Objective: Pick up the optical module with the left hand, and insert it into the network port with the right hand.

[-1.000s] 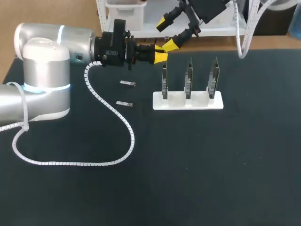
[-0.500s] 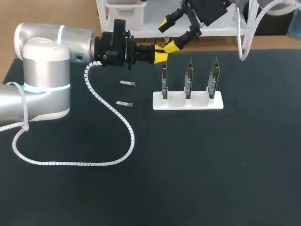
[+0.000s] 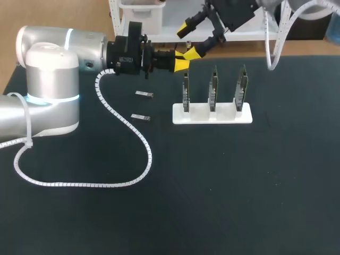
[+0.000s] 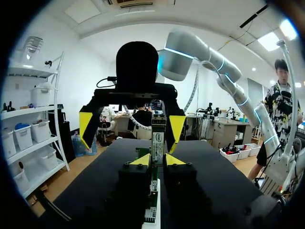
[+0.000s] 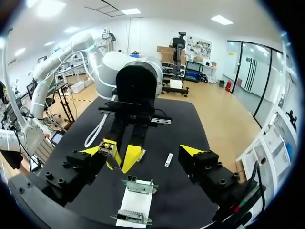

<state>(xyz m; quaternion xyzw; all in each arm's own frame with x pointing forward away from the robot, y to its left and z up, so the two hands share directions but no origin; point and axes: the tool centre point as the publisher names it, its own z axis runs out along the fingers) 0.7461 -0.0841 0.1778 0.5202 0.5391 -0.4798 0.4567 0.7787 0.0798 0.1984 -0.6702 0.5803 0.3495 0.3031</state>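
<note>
Left pincer (image 3: 181, 64): narrow, tips closed on what I take to be the optical module (image 5: 104, 147), a small silvery piece I see poorly, held above the counter (image 3: 212, 186) near the end network card (image 3: 186, 90).
Right pincer (image 3: 189, 39): wide, facing the left tips.
White stand (image 3: 211, 116): three cards upright.
Loose module (image 3: 144, 94) and second loose module (image 3: 141, 117): flat on the counter, beside the stand.

The right gripper (image 3: 189, 40) stayed almost still at the frame's top centre, its lower fingertip close to the left gripper (image 3: 181, 65).
</note>
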